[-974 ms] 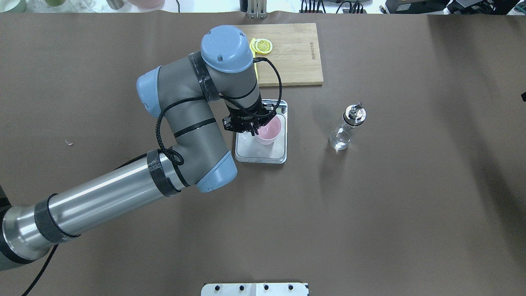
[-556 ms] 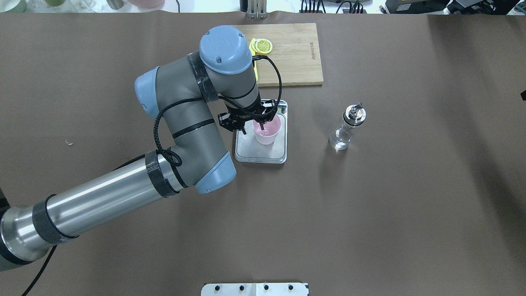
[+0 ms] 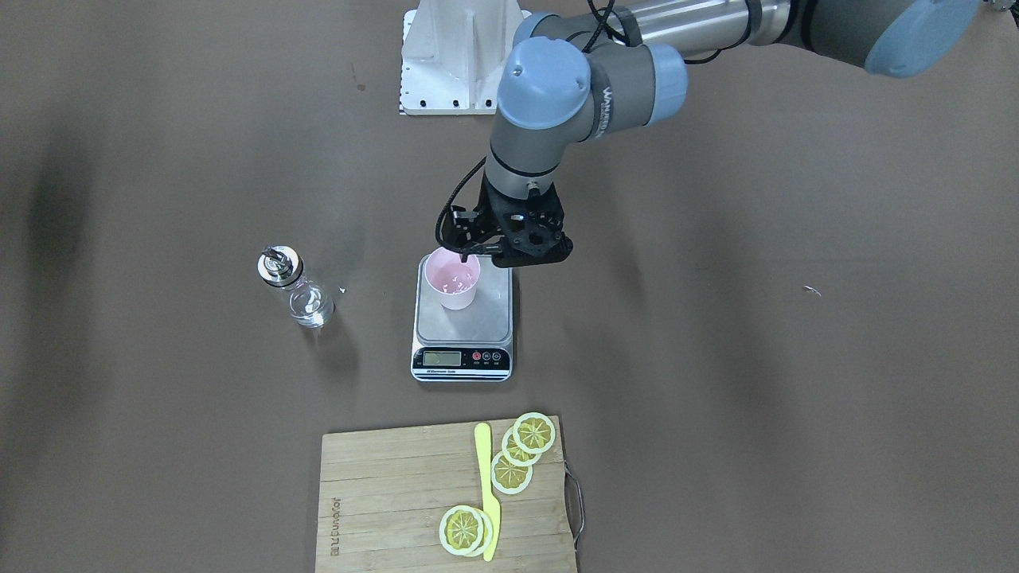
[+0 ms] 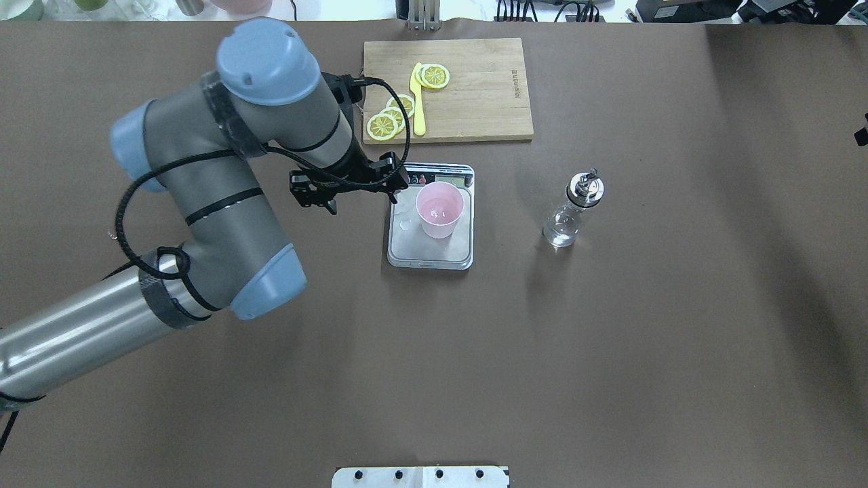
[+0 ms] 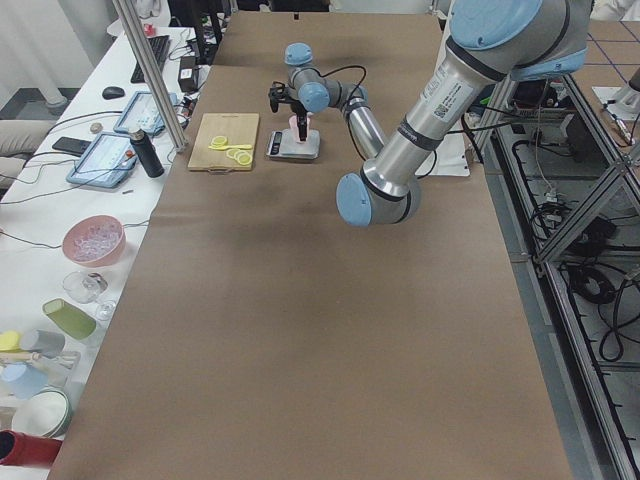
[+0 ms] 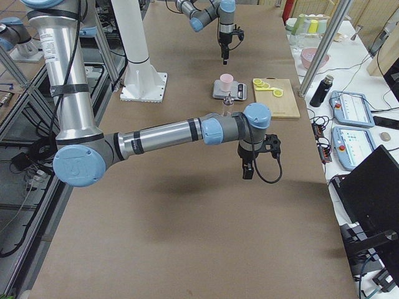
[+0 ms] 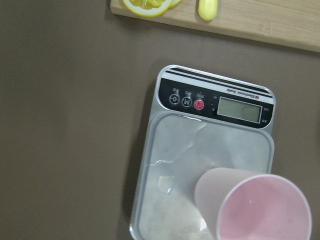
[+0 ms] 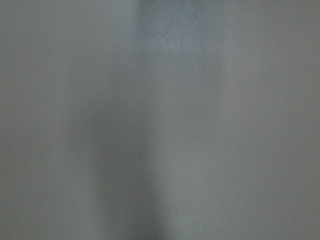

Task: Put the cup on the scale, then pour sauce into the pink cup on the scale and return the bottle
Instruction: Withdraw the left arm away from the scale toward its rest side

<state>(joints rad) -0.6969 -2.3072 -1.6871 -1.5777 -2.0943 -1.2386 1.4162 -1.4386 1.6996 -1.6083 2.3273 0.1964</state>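
Observation:
The pink cup stands upright on the silver scale, toward its right side; it also shows in the front view and the left wrist view. My left gripper is open and empty, raised just left of the cup over the scale's left edge. The glass bottle with a metal spout stands on the table right of the scale, untouched. My right gripper shows only in the right side view, pointing down over bare table, and I cannot tell whether it is open or shut.
A wooden cutting board with lemon slices and a yellow knife lies just beyond the scale. A white mount plate sits at the near table edge.
My left gripper has opened, let go of the cup and moved up and to the left, off the cup. The cup stays on the scale. The bottle has not moved.

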